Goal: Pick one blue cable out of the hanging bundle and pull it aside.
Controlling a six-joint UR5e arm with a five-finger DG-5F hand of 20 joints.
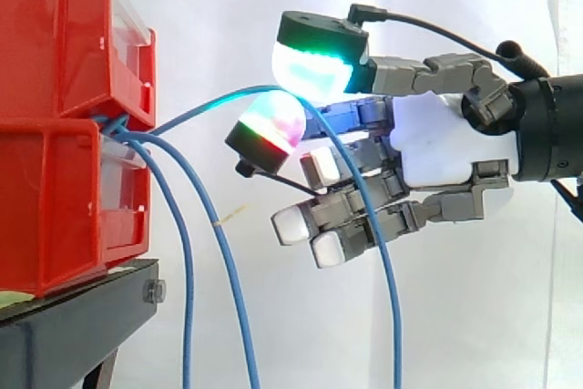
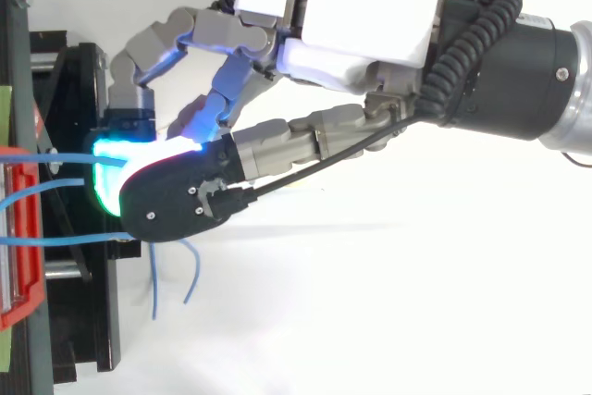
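Note:
Three blue cables come out between the stacked red bins (image 1: pixel 55 88) on the left. Two of them (image 1: pixel 187 252) hang straight down beside the bins. The third blue cable (image 1: pixel 209 105) arches up to the right, passes between a green-glowing pad (image 1: pixel 319 61) and a red-and-green pad (image 1: pixel 269 125), then drops in front of the hand (image 1: pixel 437 138). The hand is shut on this cable in a pinch, and its other fingers stretch out below with white pads. From above, the hand (image 2: pixel 361 16) reaches left, its cyan glow covering the pinch, with the cables (image 2: pixel 55 193) running into it.
The bins sit on a black stand (image 1: pixel 73 316) at lower left. A white curtain hangs behind everything. From above, the red bin edge (image 2: pixel 23 228) lies at the far left, and two loose cable ends (image 2: pixel 153 293) hang below the hand.

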